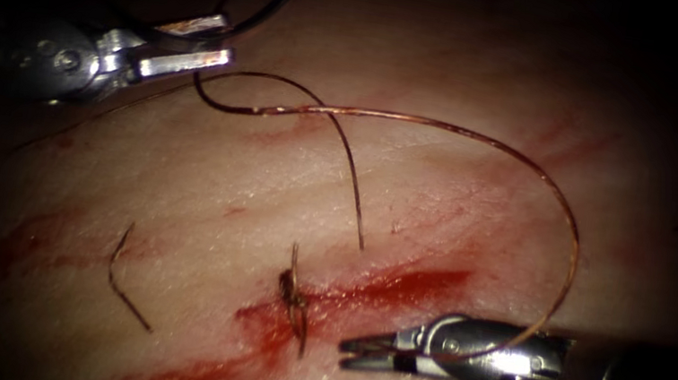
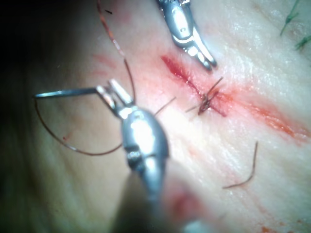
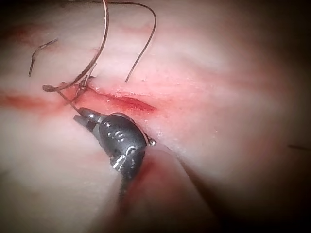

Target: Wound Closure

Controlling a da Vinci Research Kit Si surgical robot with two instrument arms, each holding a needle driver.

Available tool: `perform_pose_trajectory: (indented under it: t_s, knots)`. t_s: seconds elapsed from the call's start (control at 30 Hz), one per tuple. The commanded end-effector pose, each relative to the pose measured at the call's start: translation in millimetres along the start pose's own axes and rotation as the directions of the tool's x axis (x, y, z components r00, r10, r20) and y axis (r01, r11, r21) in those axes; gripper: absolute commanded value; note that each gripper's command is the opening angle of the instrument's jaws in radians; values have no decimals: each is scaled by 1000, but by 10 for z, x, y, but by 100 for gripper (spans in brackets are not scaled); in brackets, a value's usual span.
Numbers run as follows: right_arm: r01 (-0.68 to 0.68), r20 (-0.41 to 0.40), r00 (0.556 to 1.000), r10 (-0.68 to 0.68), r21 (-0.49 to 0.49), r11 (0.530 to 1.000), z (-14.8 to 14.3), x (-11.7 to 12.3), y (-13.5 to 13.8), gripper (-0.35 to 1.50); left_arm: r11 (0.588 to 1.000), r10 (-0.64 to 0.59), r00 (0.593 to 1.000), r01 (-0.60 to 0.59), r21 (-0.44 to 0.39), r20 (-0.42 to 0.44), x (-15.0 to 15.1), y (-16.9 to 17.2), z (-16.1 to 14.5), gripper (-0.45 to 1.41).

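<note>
We see left end effector (image 1: 198,45) clamping needle (image 2: 65,92) near its blunt end, clear of tissue (image 1: 460,227). Thread (image 1: 457,132) arcs toward right end effector (image 1: 363,353), jaws seemingly slightly parted, thread running into them, just right of knot (image 1: 295,296) on cut (image 1: 396,285).

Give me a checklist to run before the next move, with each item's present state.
1. Needle secured: ok. The left gripper is shut on it, apparently near one end.
2. Needle out of the tissue: ok, it is held in the air.
3. Thread running free: not ok. Its loop drapes across the right gripper.
4. What the right gripper holds: cannot tell.
5. Stitch seated on the cut: ok.
6. Cut end of thread out of the way: ok. It lies left of the cut, apart from both tools.
</note>
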Motion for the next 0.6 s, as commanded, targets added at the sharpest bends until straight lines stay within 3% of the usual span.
perform_pose_trajectory:
  t_s: [0.03,0.27,0.6]
  knots:
    - [-1,-3,1000,1,1,1000,7,-2,0,-35,1000,-1,1000,1,-2,-1,-6,2,5,-45]
    - [-176,28,984,174,64,982,0,1,-26,-35,1000,-1,1000,1,-1,-1,-6,2,5,-45]
    - [-243,63,970,236,154,958,-36,18,-121,-35,1000,-1,1000,1,-1,-1,-6,1,5,-45]
